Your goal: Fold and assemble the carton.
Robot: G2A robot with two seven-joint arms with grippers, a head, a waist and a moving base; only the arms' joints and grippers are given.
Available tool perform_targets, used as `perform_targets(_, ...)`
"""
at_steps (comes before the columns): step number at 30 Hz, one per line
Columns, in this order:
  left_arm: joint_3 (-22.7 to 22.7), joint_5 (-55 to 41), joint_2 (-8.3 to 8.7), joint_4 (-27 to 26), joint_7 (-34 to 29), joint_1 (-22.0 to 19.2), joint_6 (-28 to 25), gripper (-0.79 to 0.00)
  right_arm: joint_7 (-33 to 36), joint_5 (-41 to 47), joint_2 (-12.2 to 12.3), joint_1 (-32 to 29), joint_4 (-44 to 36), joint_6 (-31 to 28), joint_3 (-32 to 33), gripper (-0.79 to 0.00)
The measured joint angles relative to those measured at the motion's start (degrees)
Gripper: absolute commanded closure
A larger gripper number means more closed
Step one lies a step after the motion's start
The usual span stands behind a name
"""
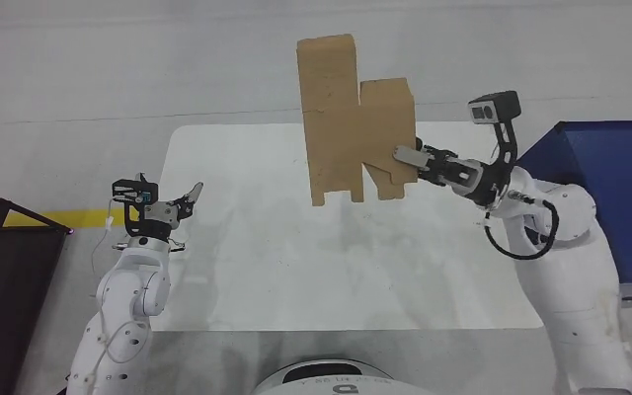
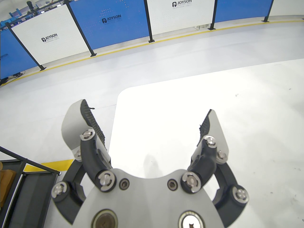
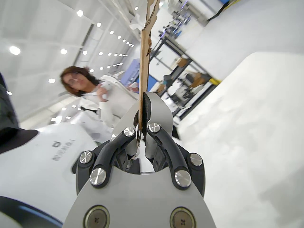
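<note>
Where the right pincer (image 3: 142, 106) clamps it, carton (image 1: 341, 109) rim hidden; left pincer (image 2: 146, 106) agape, empty.

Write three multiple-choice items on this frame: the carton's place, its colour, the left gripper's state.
1. Where is the carton? A) held clear of the table by the right gripper B) lying flat on it C) standing folded on it
2. Its colour? A) white B) brown C) blue
3. The left gripper has its fingers: A) shut on the carton B) shut on nothing C) open and empty
Answers: 1 A, the right wrist view shows fingers clamped on its edge; 2 B, plain brown cardboard; 3 C, the fingers stand apart with nothing between.
</note>
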Motion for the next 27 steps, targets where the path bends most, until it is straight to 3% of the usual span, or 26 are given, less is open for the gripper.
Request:
perform_targets(4, 0.0, 0.0, 0.0, 0.0, 0.0, 0.0, 0.0, -0.785, -5.3, -9.2, -0.1, -1.5, -0.8, -6.1, 0.2, 0.0)
perform_targets(9, 0.0, 0.0, 0.0, 0.0, 0.0, 0.0, 0.0, -0.785, -6.9, -6.9, -0.1, -2.9, 1.1, -5.9, 0.6, 0.0)
perform_targets(12, 0.0, 0.0, 0.0, 0.0, 0.0, 0.0, 0.0, -0.785, -5.8, 4.9, -0.4, -3.3, 3.2, 0.0, -0.9, 0.0)
perform_targets(15, 0.0, 0.0, 0.0, 0.0, 0.0, 0.0, 0.0, -0.785, -1.9, 24.6, -0.8, -3.0, 6.6, 9.1, -1.7, 0.0)
perform_targets(20, 0.0, 0.0, 0.0, 0.0, 0.0, 0.0, 0.0, -0.785, 3.5, 59.7, -1.8, -3.1, 13.5, 29.9, -2.9, 0.0)
perform_targets(23, 0.0, 0.0, 0.0, 0.0, 0.0, 0.0, 0.0, -0.785, 2.8, 72.1, -2.2, -3.9, 15.4, 37.9, -3.8, 0.0)
perform_targets(27, 0.0, 0.0, 0.0, 0.0, 0.0, 0.0, 0.0, -0.785, 1.0, 79.4, -2.8, -5.6, 15.1, 42.2, -5.9, 0.0)
